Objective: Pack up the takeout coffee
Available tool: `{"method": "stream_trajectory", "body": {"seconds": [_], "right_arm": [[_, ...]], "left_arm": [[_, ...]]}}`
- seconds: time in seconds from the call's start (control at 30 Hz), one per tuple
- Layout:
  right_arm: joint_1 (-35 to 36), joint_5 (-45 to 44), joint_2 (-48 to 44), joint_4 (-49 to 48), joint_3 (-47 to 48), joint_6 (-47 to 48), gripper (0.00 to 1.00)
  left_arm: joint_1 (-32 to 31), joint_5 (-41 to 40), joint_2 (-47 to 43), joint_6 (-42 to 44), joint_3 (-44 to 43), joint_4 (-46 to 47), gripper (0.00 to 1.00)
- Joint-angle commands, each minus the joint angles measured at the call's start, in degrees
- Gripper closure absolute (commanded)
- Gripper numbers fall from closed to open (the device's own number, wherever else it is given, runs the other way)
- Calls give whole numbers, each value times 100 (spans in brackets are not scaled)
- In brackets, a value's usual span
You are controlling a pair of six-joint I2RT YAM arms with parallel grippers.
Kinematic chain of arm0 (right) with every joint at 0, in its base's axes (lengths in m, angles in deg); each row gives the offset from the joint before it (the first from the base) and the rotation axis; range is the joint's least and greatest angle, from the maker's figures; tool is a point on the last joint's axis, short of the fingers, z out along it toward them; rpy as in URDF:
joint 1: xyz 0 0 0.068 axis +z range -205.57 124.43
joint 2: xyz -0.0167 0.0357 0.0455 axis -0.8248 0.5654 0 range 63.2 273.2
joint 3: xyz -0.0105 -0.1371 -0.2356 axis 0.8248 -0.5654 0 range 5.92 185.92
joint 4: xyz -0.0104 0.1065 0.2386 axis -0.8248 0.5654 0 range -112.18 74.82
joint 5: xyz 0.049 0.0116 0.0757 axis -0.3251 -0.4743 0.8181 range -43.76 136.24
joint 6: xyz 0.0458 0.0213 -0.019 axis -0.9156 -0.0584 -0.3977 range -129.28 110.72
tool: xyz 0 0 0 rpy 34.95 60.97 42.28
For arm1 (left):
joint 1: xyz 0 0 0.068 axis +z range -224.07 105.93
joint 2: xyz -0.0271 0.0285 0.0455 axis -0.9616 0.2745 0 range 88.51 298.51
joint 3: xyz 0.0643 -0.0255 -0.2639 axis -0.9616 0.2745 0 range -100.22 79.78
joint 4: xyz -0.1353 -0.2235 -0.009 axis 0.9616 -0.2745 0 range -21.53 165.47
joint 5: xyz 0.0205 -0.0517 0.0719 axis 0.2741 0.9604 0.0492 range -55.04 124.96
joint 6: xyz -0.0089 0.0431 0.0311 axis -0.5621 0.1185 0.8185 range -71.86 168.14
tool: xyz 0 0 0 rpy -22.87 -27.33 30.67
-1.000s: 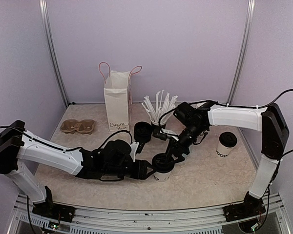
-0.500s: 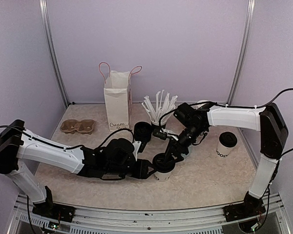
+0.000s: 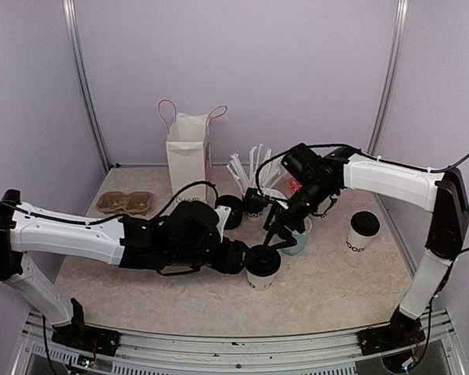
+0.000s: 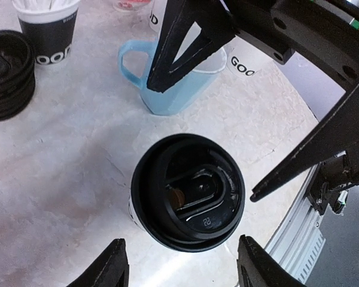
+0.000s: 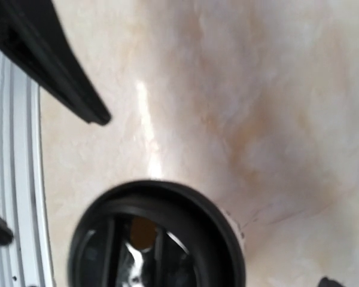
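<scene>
One takeout coffee cup, white with a black lid, stands upright near the table's middle. In the left wrist view its lid lies just beyond my left gripper, whose fingers are spread and touch nothing. In the top view the left gripper sits at the cup's left side. My right gripper hangs just above and behind the cup, jaws wide open; its wrist view looks down on the lid with nothing held in the right gripper. A second lidded cup stands at the right.
A white paper bag stands at the back, with a cardboard cup carrier to its left. A stack of black lids, a black cup of straws and a light-blue mug crowd behind the cup.
The right gripper has opened wide, let go of the cup's lid and lifted back. The left gripper has widened off the cup and its arm has risen a little.
</scene>
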Motion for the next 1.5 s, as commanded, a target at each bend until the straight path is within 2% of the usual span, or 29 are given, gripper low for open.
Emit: {"method": "stream_trajectory", "body": {"seconds": [0.0,0.2,0.3,0.4,0.5,0.6,0.7,0.93,1.23,1.47], "right_arm": [[-47,-51,-513,298,369,237,1],[-44,-842,-1258,-315,92,434,0],[-44,-1050,-1582,-546,-159,518,0],[-43,-1052,-1676,-449,-162,563,2],[-50,-773,-1790,-247,-211,796,9],[-44,-662,-1839,-97,-253,973,14],[-13,-689,-1846,-22,-267,1105,15],[461,-1542,-1800,-77,-417,1325,9],[578,-1752,-1866,-139,-582,1328,10],[610,-1676,-1933,-110,-651,1322,11]], "left_arm": [[139,-535,-429,537,-782,-1019,39],[873,-1760,-724,988,-2072,-2302,39],[1479,-1915,-741,1101,-2462,-2566,38],[2154,-1813,-696,1175,-2715,-2659,39],[2837,-1761,-749,1262,-2621,-2652,39],[3623,-1058,-836,1486,-2329,-2384,41],[4095,-298,-908,1520,-2148,-1974,41],[4470,75,-494,1467,-2629,-1827,39],[4686,492,513,1286,-3353,-1499,40],[4808,718,1481,1159,-4236,-1510,43]]}}
